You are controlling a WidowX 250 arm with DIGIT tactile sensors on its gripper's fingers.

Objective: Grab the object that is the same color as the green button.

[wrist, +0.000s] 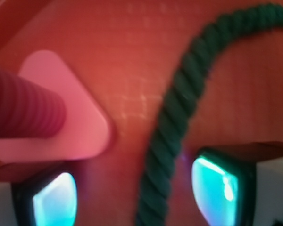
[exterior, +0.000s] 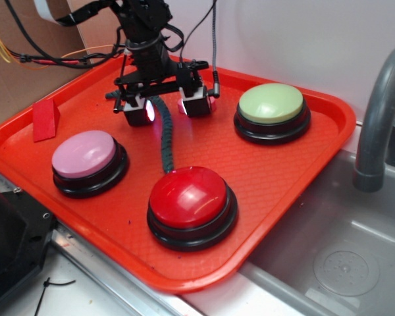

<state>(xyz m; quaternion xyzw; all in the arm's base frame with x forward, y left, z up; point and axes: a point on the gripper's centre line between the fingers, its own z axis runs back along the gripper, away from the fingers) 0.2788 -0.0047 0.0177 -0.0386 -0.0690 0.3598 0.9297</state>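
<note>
The dark green braided rope (exterior: 164, 135) lies curved on the red tray (exterior: 283, 158), running from under the gripper toward the red button. In the wrist view the rope (wrist: 172, 117) passes between the two glowing pads, nearer the right one. My gripper (exterior: 166, 106) (wrist: 137, 195) is open and low over the tray, one finger on each side of the rope's upper end, with clear gaps on both sides. The pale-green domed button (exterior: 272, 105) on its black base sits to the right of the gripper.
A pink screw-shaped peg (wrist: 47, 110) lies just beyond the left pad. A pink button (exterior: 87, 157), a red button (exterior: 189, 199) and a red wedge (exterior: 46, 120) share the tray. A grey faucet (exterior: 380, 112) and sink (exterior: 342, 257) are at right.
</note>
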